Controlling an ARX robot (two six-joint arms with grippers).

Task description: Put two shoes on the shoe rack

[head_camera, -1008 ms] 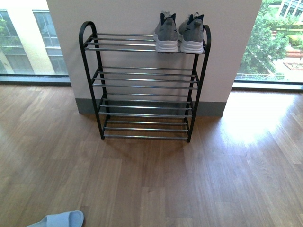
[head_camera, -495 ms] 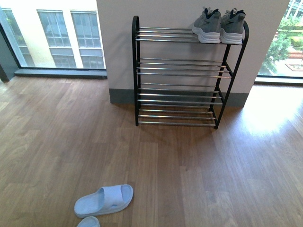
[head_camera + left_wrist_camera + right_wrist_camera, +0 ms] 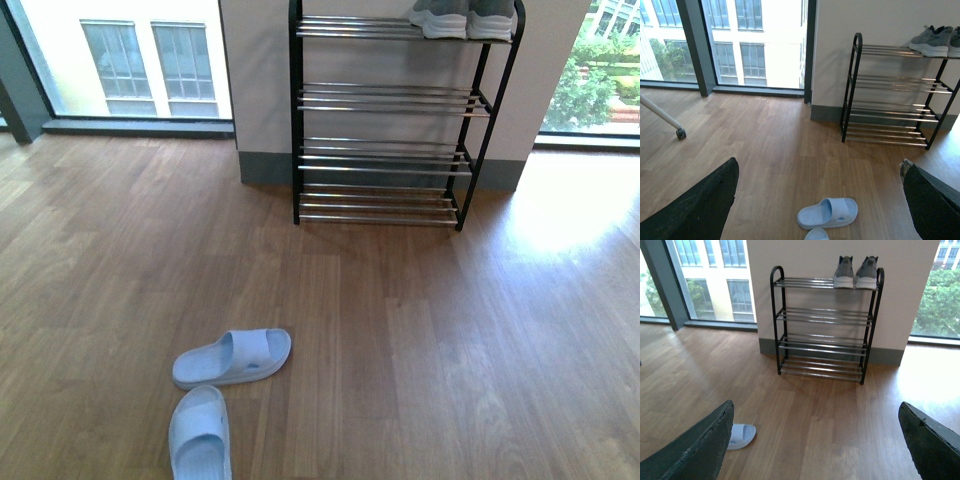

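Two grey sneakers with white soles (image 3: 855, 274) stand side by side on the top tier of the black shoe rack (image 3: 823, 315), at its right end. In the front view only their lower parts show at the upper edge, on the rack (image 3: 390, 100). The left wrist view shows the pair (image 3: 936, 42) on the rack (image 3: 892, 95) from the side. My left gripper (image 3: 820, 172) is open over bare floor, far from the rack. My right gripper (image 3: 816, 415) is open too, with nothing between its fingers.
Two pale blue slippers (image 3: 232, 357) (image 3: 200, 434) lie on the wooden floor in front of me, to the left. The rack stands against a white wall (image 3: 260, 80) between tall windows. A white leg with a caster (image 3: 680, 133) shows in the left wrist view.
The view has backed away from the rack and tilted down: the rack and sneakers slid toward the upper edge, and both slippers have come further into sight.
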